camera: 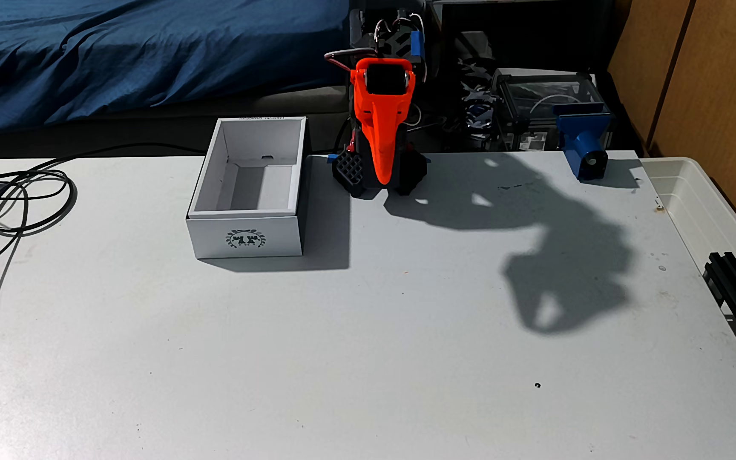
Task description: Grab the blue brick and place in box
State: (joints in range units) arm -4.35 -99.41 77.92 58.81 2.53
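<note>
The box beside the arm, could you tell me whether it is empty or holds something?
Empty: the box stands open-topped and its bare white floor shows, with no brick on it.

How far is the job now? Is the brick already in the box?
Nothing looks done: the box interior appears empty. The gripper hangs near the arm's base and seems to hold nothing. I cannot spot a blue brick on the table. Everything remains.

White box (246, 239), dark wreath emblem; orange hand (383, 179); pale grey table (357, 354).
</note>
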